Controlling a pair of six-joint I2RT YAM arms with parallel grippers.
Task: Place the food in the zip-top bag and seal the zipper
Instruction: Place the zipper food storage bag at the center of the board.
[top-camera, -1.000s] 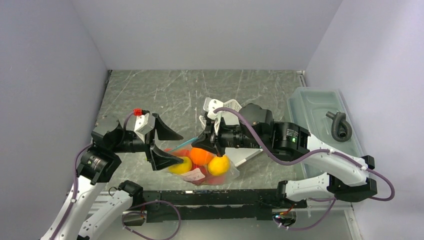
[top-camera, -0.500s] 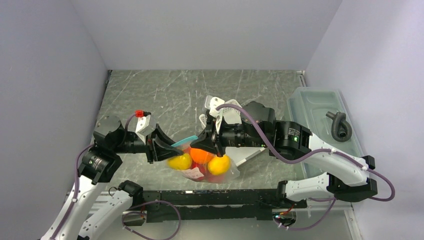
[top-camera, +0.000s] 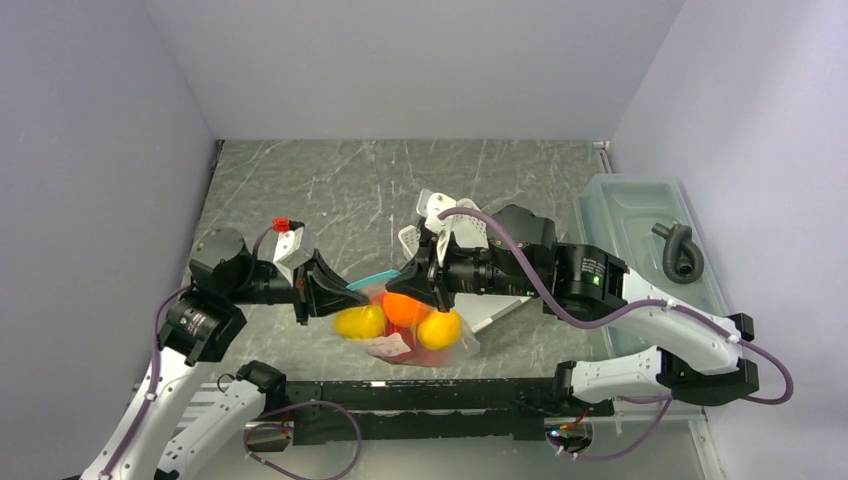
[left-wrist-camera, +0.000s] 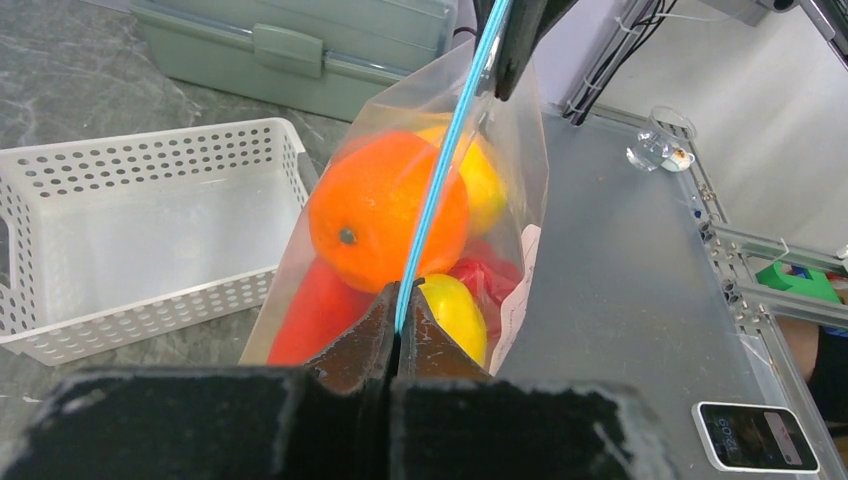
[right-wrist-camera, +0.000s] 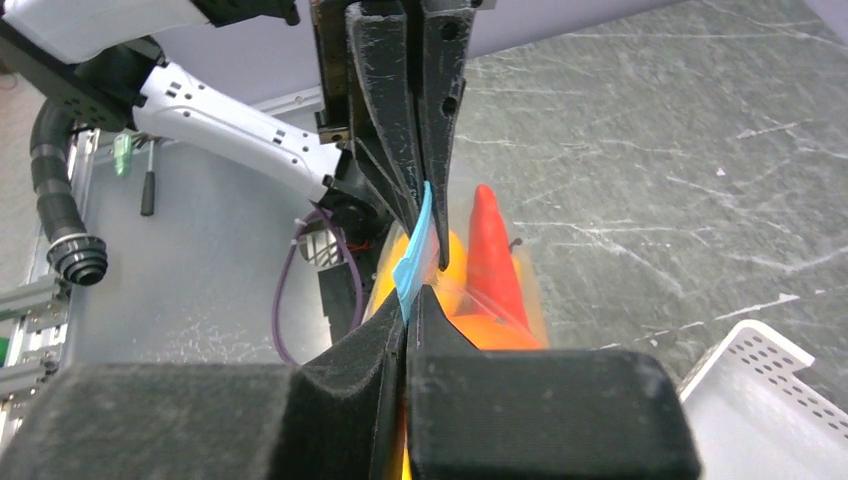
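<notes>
To the left, the left fingers (left-wrist-camera: 362, 342) are clenched on the left end of the zipper (left-wrist-camera: 447, 160), and the teal strip vanishes between their tips. From there the strip runs taut and straight to the right, where the right fingers (right-wrist-camera: 372, 350) are pinched shut on its other end. So the zipper's long axis lies along the line between the two arms, roughly parallel to the worktop's (top-camera: 300, 190) near edge. Each arm holds its own end, neither nearer than the other.

The zip-top bag (left-wrist-camera: 515, 190) hangs below the strip, by the middle of the near edge. It bulges with the food: an orange (left-wrist-camera: 385, 210), two lemons (top-camera: 360, 322) and red pieces underneath. Whether the mouth is pressed shut all along I can't quite tell. I'd say sealing is the step in hand, and it calls for one set of fingers to run along the strip toward the other.

Behind the bag sits a white basket (left-wrist-camera: 150, 200), with a lidded bin (top-camera: 640, 215) at the right edge.
</notes>
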